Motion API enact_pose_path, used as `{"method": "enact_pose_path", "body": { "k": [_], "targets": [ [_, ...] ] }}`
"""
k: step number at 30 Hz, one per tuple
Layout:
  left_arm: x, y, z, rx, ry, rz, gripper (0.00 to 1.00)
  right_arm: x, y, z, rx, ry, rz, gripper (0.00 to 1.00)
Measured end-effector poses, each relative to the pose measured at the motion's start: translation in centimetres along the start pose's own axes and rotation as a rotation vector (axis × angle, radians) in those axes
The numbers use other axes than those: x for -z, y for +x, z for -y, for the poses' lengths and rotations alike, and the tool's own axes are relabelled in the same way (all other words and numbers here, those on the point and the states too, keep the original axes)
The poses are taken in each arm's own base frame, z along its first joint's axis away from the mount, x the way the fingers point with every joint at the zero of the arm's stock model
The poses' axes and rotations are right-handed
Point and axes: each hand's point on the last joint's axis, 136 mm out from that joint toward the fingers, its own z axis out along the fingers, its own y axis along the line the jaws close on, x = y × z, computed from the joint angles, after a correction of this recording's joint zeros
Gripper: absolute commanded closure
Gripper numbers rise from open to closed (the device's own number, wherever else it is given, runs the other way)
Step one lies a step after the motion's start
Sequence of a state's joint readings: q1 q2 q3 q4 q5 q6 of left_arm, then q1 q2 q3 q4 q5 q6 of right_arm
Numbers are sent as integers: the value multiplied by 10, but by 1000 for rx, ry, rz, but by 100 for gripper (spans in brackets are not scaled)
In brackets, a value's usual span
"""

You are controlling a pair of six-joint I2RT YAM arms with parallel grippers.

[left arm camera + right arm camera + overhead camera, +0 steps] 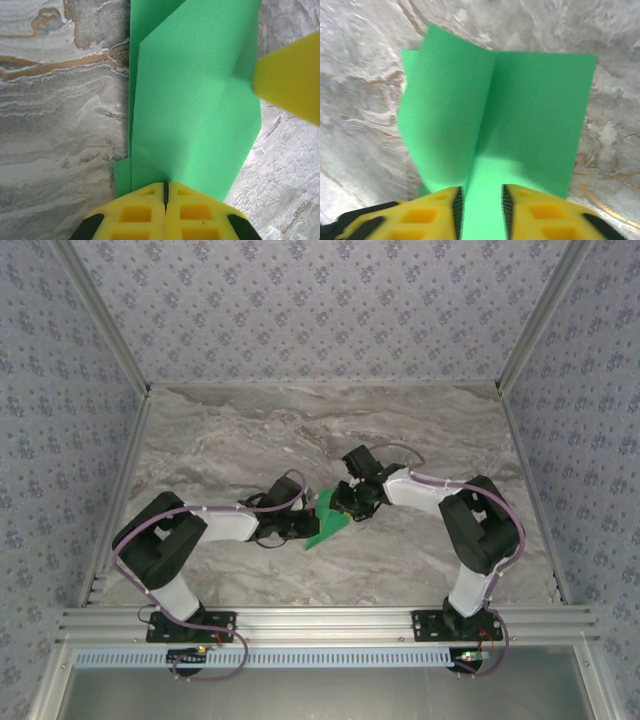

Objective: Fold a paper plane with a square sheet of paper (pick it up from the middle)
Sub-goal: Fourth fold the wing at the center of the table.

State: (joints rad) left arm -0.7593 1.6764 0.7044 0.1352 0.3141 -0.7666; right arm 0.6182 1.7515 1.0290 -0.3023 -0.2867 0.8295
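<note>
Left gripper [165,189], nearest the lens: yellow jaws clenched on the near edge of the green sheet [192,100], right at its centre crease. My guess is that it anchors the paper while the other arm works. Right gripper [481,195]: jaws parted, over the sheet beside a raised flap, with no pinch evident. The flap stands toward 10 o'clock of it. The sheet is partly folded and sits mid-table [230,430]. The left arm reaches in from 9 o'clock, the right from 2 o'clock. No plane shape yet.

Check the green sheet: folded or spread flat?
Folded, partly. The green sheet has a crease with one flap raised; the left wrist view shows overlapping layers.
</note>
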Motion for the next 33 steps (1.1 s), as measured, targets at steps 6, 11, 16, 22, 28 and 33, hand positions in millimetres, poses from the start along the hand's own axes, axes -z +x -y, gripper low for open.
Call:
{"method": "enact_pose_path", "body": {
  "k": [6,11,16,22,28,33],
  "targets": [
    [0,0,0,-18,-8,-11,100,0,8,-13,92,-61,-12,90],
    [0,0,1,-26,-11,-16,100,-6,14,-24,149,-104,-30,93],
    [0,0,0,-30,-14,-19,100,-21,20,-22,172,-110,-65,95],
    [0,1,-1,-27,-19,-23,100,-31,19,-15,186,-105,-78,97],
    [0,2,-1,-27,-22,-28,100,-27,4,-2,187,-169,-77,98],
    [-1,3,-1,-34,-19,-29,100,-20,-29,19,121,-227,-57,98]
  ]
}}
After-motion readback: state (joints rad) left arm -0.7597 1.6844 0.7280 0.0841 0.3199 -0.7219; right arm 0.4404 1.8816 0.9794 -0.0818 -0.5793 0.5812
